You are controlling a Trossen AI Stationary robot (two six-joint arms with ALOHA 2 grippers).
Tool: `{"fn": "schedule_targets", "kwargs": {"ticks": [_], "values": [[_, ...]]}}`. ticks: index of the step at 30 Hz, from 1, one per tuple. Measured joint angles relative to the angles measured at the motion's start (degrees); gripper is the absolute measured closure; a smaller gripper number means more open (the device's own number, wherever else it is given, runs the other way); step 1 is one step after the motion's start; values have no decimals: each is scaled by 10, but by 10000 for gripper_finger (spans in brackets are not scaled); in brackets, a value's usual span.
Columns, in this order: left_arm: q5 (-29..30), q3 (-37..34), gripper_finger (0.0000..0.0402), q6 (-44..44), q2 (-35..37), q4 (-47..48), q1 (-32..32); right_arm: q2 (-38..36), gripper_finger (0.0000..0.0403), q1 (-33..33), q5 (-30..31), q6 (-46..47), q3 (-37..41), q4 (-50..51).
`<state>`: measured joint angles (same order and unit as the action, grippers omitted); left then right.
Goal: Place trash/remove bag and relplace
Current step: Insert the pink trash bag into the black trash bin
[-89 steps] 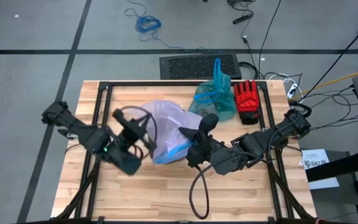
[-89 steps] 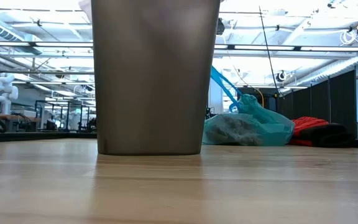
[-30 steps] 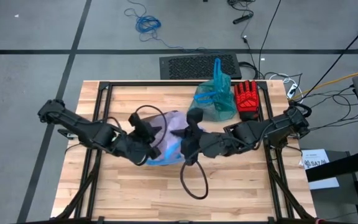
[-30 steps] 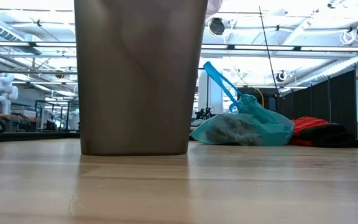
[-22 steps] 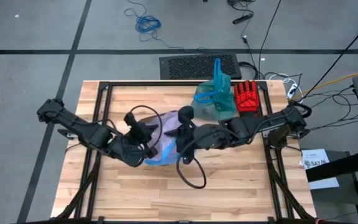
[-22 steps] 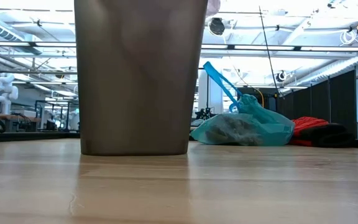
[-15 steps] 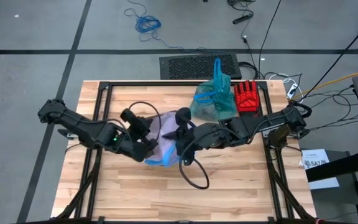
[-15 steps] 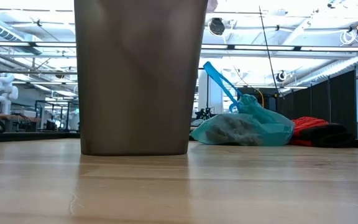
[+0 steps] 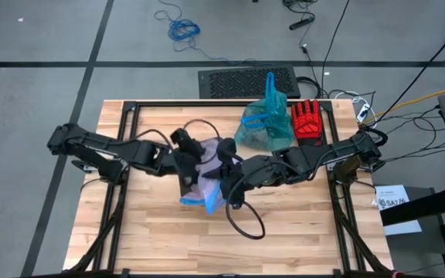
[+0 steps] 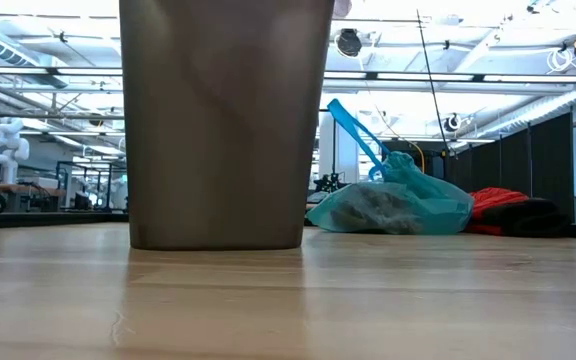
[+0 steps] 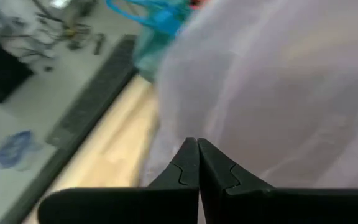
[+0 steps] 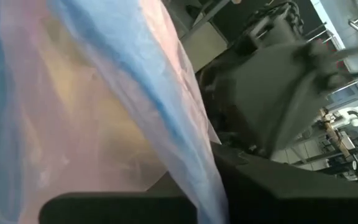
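Note:
A pale pink bag with a blue edge hangs bunched between my two grippers at the table's middle. My left gripper is at the bag's left side and my right gripper at its right side; both are shut on it. A tall grey-brown bin stands on the table; from above, the bag and the arms hide it. The teal bag lies on its underside near the far edge, and dark lumps show through its wall. One loop handle sticks up. My left gripper pinches the pink bag's film between its closed fingertips, coming level from the table's left. How many layers it has I cannot tell. The film rises slack beyond the tips. My right gripper has the bag's blue-edged rim running down between its fingers. The film drapes over one finger and hides the place of contact. It comes from the table's right.
A red glove lies right of the teal bag. Black frame rails run along the table's sides. A black mat and cables lie on the floor beyond the far edge. Bare wood shows toward the near edge.
My left gripper has moved down and a little right, turning as it went. My right gripper has moved left toward it. The pink bag has been gathered narrower between them, its blue edge now hanging toward the near side. The bin has moved a little left.

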<state>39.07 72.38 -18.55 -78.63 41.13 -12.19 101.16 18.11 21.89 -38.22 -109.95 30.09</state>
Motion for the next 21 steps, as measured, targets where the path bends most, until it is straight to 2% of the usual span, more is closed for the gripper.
{"fn": "schedule_targets", "kwargs": {"ticks": [4, 10, 14, 21], "values": [[-40, -57, 402, 9, 0, -72, 1, 0, 403, 1, 0, 2, 0, 4], [-43, -131, 401, -21, 0, -142, -1, 0, 403, 0, -30, 1, 0, 7], [-42, -125, 401, -19, 10, -163, -30, 0, 403, -6, -61, 4, 0, 8], [18, -79, 401, 29, 66, -167, -80, 0, 403, -20, -73, 4, 0, 10]]}}
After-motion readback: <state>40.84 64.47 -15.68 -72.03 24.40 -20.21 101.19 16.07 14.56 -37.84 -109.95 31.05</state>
